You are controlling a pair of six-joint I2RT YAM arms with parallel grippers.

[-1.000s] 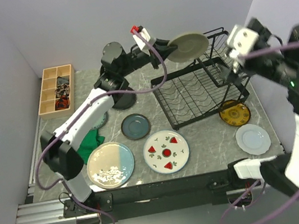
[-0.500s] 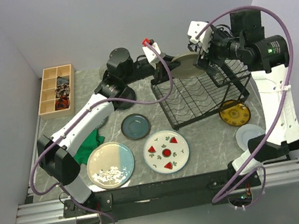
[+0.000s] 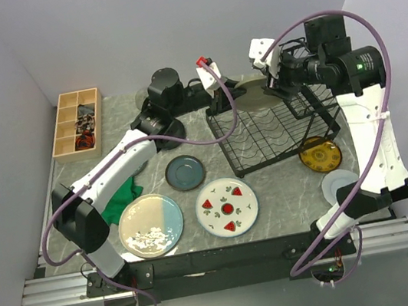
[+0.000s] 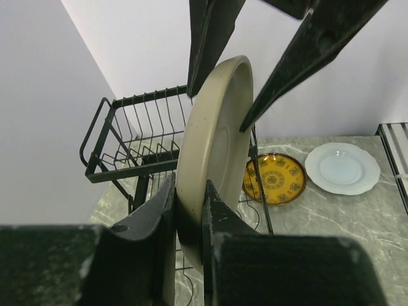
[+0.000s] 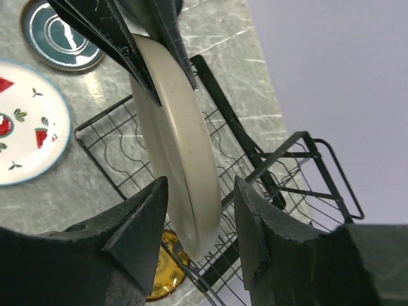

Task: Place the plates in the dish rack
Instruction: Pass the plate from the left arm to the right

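L tool [image 4: 188, 186] clamped on taupe plate [image 4: 213, 137] rim; R tool [image 5: 199, 186] part-open, straddling opposite rim

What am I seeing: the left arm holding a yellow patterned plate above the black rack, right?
Wrong colour: the left wrist view shows the left end effector gripping a plain taupe plate above the dish rack; the yellow patterned plate lies on the table.
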